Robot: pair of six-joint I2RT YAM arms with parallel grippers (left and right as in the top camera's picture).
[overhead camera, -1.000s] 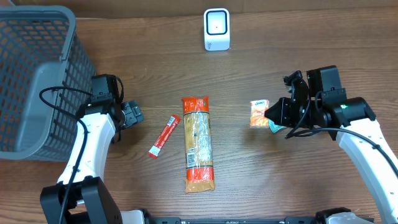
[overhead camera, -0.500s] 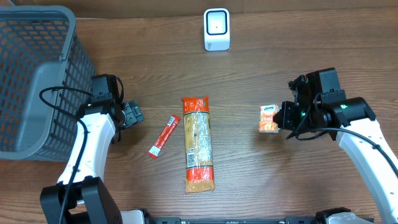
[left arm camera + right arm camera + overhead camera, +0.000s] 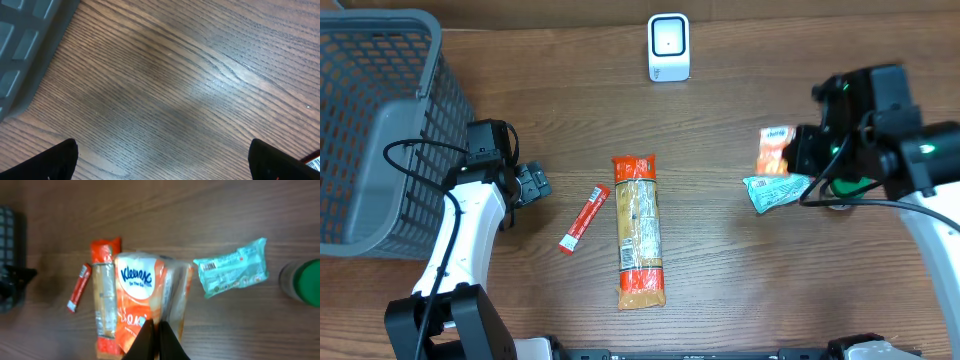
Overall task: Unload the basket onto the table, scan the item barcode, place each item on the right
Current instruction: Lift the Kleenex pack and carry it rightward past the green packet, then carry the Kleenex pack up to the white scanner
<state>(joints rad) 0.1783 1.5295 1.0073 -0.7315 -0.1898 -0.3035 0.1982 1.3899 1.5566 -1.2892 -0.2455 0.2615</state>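
An orange Kleenex tissue pack (image 3: 775,150) hangs above the table at the right, with my right gripper (image 3: 798,152) shut on its edge. The right wrist view shows the pack (image 3: 145,295) pinched between the closed fingers of that gripper (image 3: 156,340), logo side facing the camera. The white barcode scanner (image 3: 668,47) stands at the far middle of the table. My left gripper (image 3: 532,185) rests low beside the basket, wide open with only bare wood between the jaws (image 3: 162,157).
A grey mesh basket (image 3: 375,130) fills the far left. A long pasta packet (image 3: 639,230) and a red sachet (image 3: 584,219) lie mid-table. A teal wipes pack (image 3: 775,191) lies under the right arm, with a green-lidded container (image 3: 306,282) beside it.
The right gripper has carried the tissue pack upward and to the right, away from the table, uncovering the teal pack beneath. The left arm has stayed still.
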